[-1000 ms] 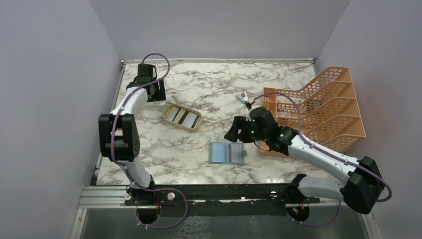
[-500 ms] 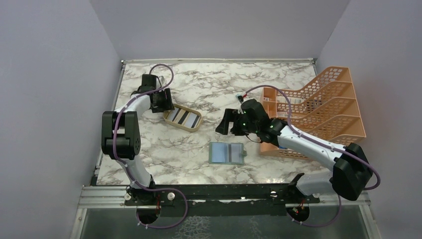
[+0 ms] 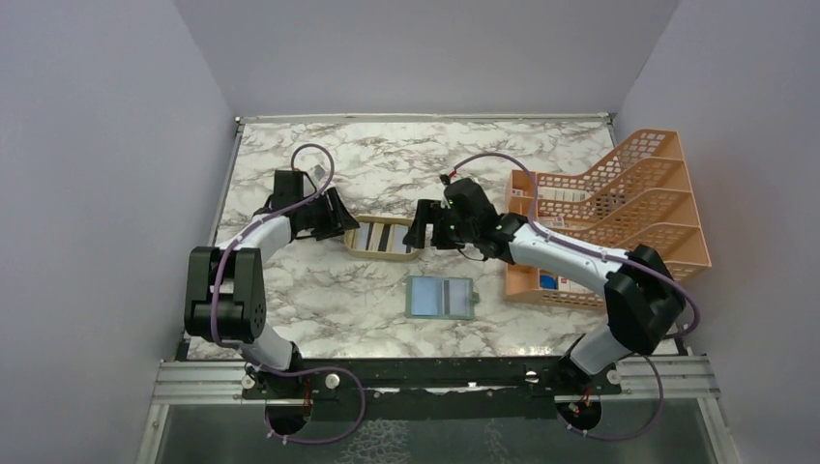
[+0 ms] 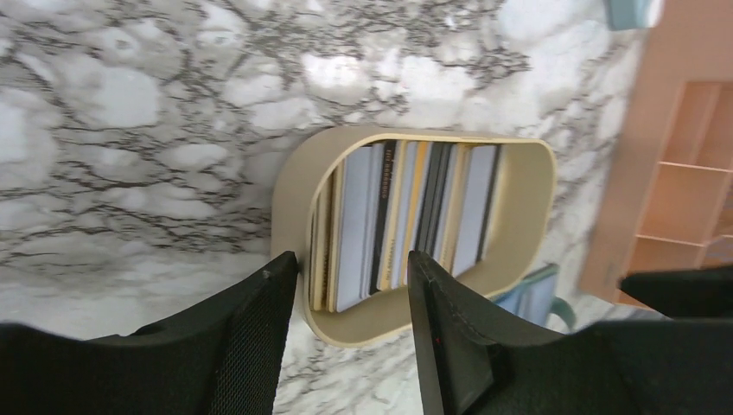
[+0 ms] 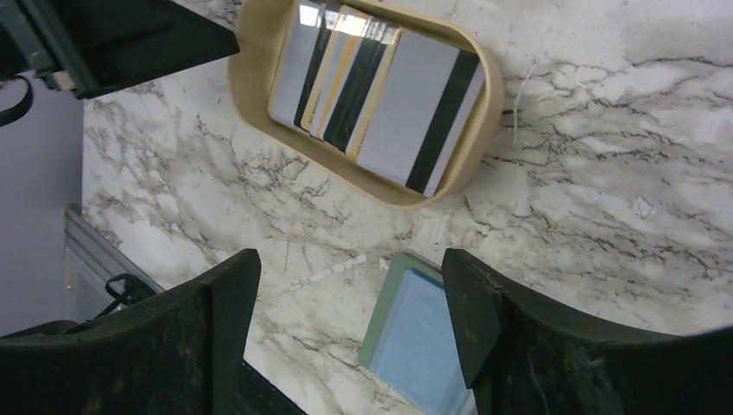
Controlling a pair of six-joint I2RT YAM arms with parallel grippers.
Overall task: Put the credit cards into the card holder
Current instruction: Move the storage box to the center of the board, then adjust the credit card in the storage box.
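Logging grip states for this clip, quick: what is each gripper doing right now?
Left gripper: open, holding nothing, close by the tan dish.
Right gripper: open, holding nothing.

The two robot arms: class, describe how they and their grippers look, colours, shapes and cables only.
The left arm and the right arm are alike: white rounded links between bulky black joint housings. A thin purple cable loops along each. The left gripper and the right gripper each have two black wedge-shaped fingers, one with a finely textured inner face.
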